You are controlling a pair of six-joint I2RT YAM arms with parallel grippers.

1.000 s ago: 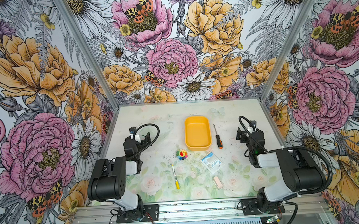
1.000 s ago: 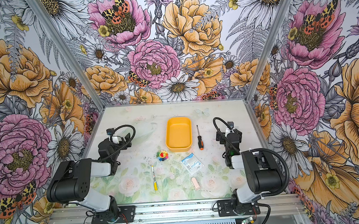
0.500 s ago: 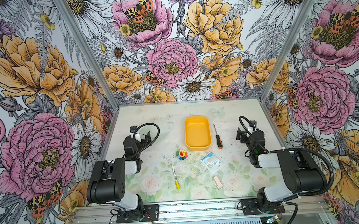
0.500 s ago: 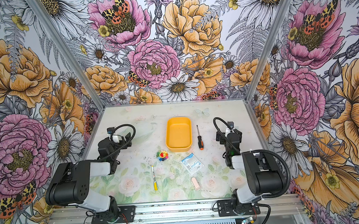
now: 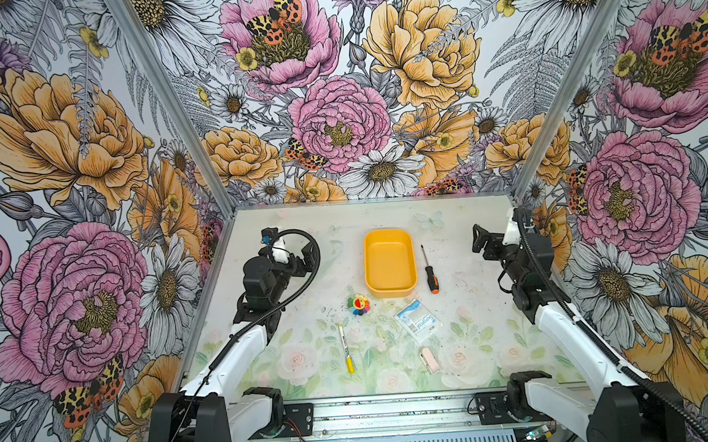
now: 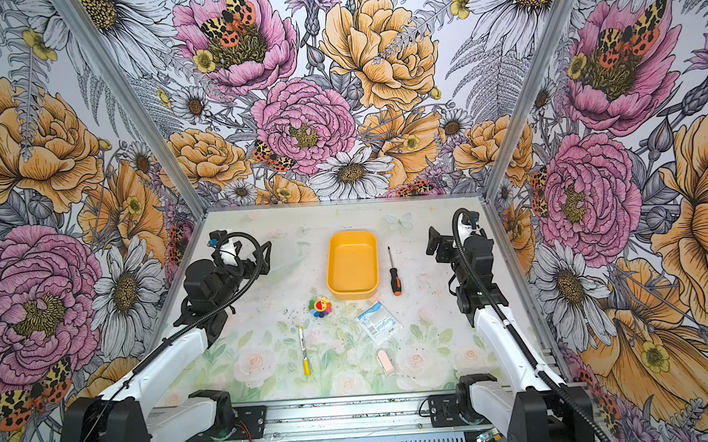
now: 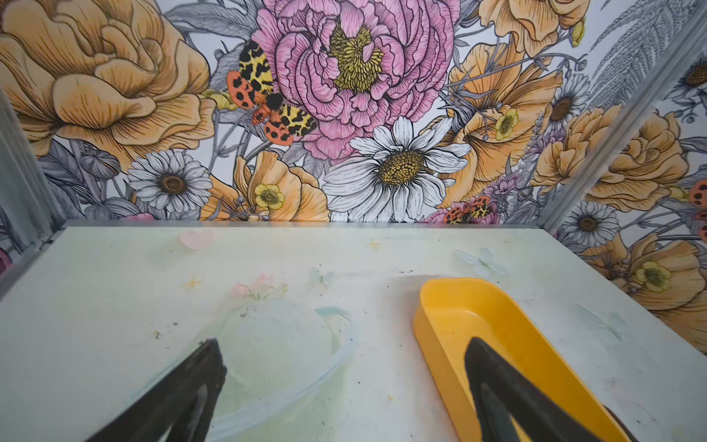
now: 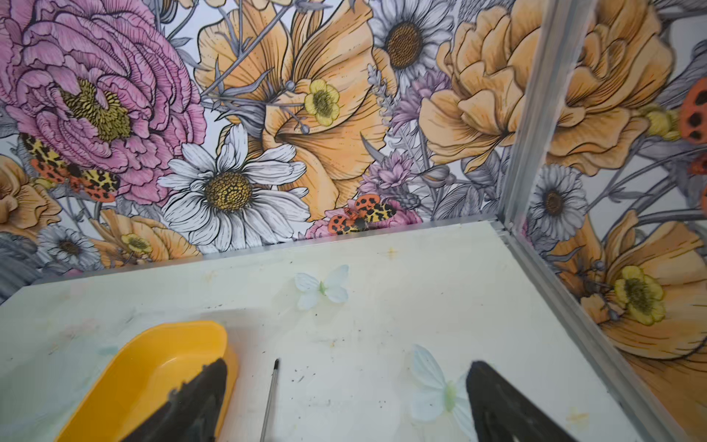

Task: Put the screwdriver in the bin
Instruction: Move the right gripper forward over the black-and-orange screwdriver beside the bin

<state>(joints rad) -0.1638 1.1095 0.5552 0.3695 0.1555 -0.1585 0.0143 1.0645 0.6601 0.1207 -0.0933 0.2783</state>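
Evidently nothing has been grasped yet: the screwdriver (image 5: 429, 270) is seen lying flat on the worktop (image 5: 465, 307), just beside the right wall of the bin (image 5: 389, 266) but apart from it. Its shaft is pointed toward the back wall and its orange-tipped handle toward the near edge. The right pincer (image 5: 481, 239) is held above the worktop well to the right of the tool with its jaws spread wide and empty. The left pincer (image 7: 344, 340) is likewise spread and empty, off to the left of the bin.

Trouble could be expected from the narrow gap between tool and bin. If the descent is made too close to the wall, the bin may be struck or pushed by a finger. If the thin shaft is pinched rather than the chunky handle, the tool may be tipped or dropped short of the bin. The round handle may also be rolled aside by a glancing touch. The packet (image 5: 416, 320) near the handle end could be caught as well.

Compared with a second ago, both arms have been unfolded from a tucked pose and the pincers carried farther toward the back wall. Screwdriver and bin are found unmoved.
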